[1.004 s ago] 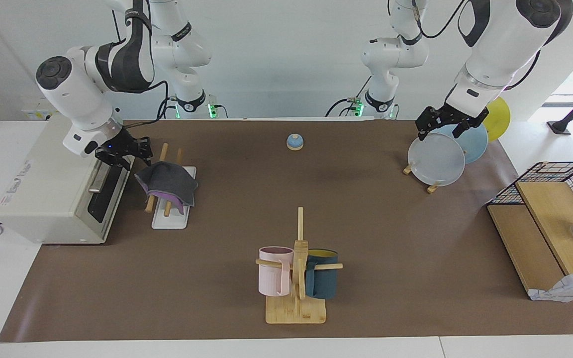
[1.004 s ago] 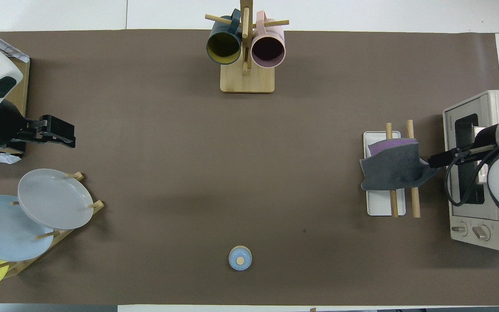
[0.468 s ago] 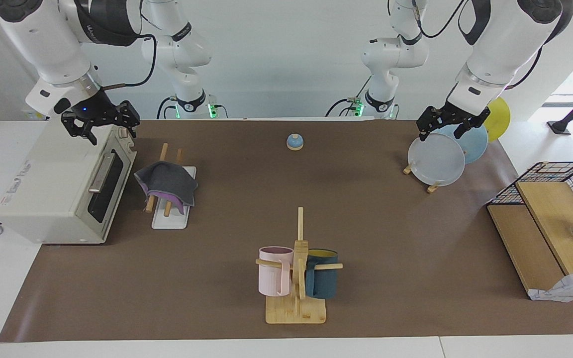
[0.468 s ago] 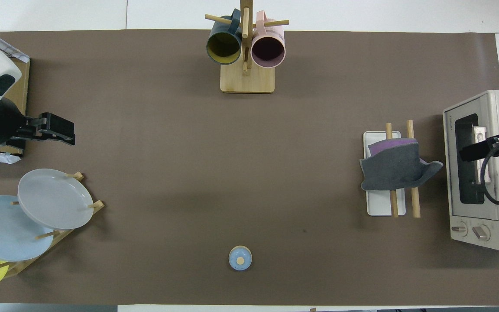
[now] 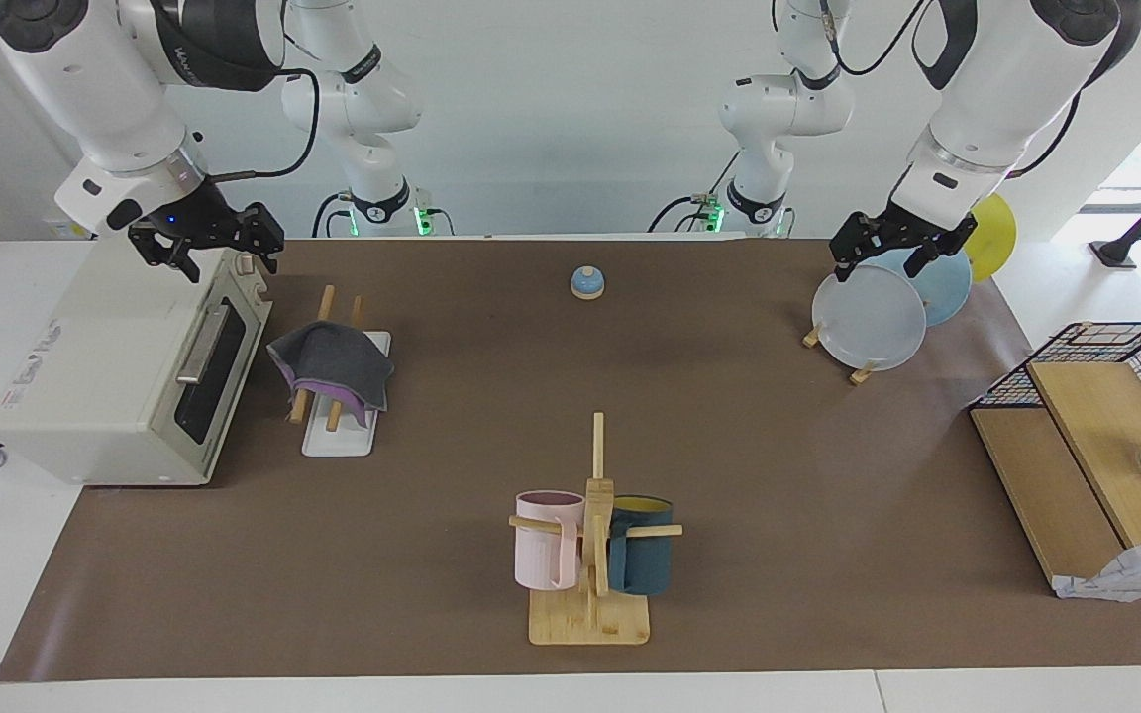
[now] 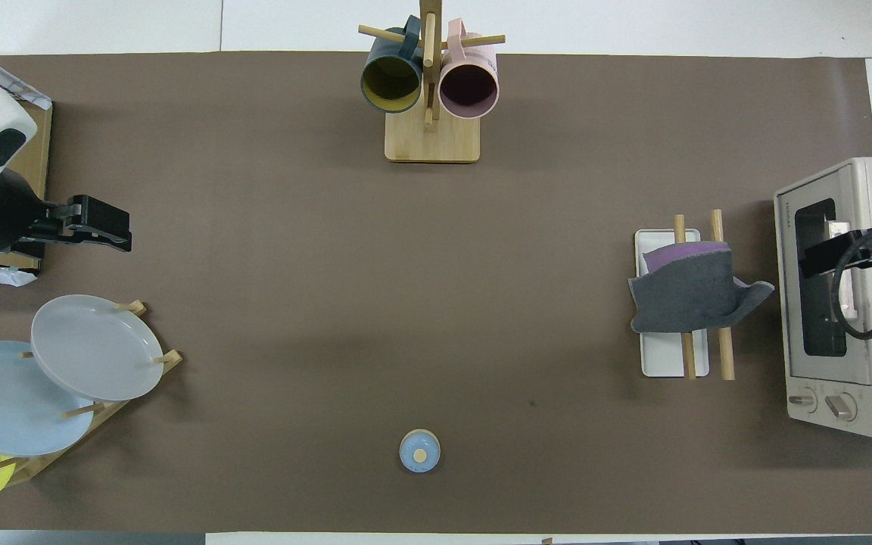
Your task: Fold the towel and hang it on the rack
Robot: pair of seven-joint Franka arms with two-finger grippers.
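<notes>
Towel (image 5: 333, 366) draped folded over rack (image 5: 338, 436) rods; right tool (image 5: 206, 248) has released it and risen over the toaster (image 5: 105, 386), spread and empty; left tool (image 5: 887, 253) waits spread over plates (image 5: 873, 317); task looks done.

The right gripper (image 5: 204, 248) hangs raised over the toaster oven (image 5: 125, 366), jaws apart and empty, its forearm slanting up toward the base. The left gripper (image 5: 889, 250) hovers well apart from the toaster oven, at the table's left-arm end, jaws also apart and empty.
</notes>
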